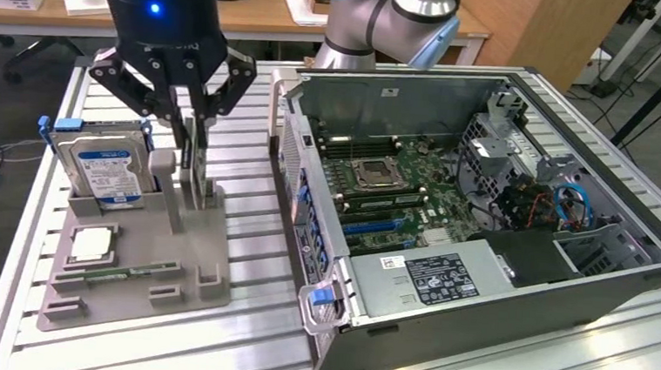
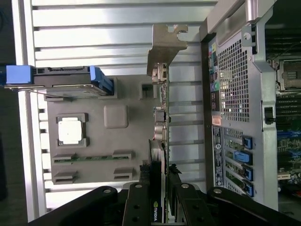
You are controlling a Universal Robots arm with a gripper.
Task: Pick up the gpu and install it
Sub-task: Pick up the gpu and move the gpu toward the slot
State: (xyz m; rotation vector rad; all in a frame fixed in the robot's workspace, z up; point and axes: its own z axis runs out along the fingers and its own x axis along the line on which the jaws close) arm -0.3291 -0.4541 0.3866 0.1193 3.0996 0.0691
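GPU [image 1: 197, 184] standing on edge in the grey holder [image 1: 139, 259] on the bench [image 1: 239, 336], and the claw [image 1: 197, 136] is right down over it, clenched on the card with a finger pressed to each face. From the wrist view the card runs as a thin dark slab straight out from between the fingertips [image 2: 145, 170], its silver end bracket [image 2: 165, 44] at the far end, reaching past the holder's edge over the slatted bench. Its lower edge looks to sit at the holder's slot; I can't tell whether it has lifted clear. On the same holder, towards the exterior view's left, the hard drive [image 1: 105, 165] stands upright with its blue-and-white label facing out, and nearer the camera a processor chip [image 1: 91, 244] and a narrow green memory stick [image 1: 126, 273] lie flat in their recesses. Over on the exterior view's right the computer case [image 1: 496, 310] lies open beside the holder, motherboard [image 1: 400, 190] facing up.
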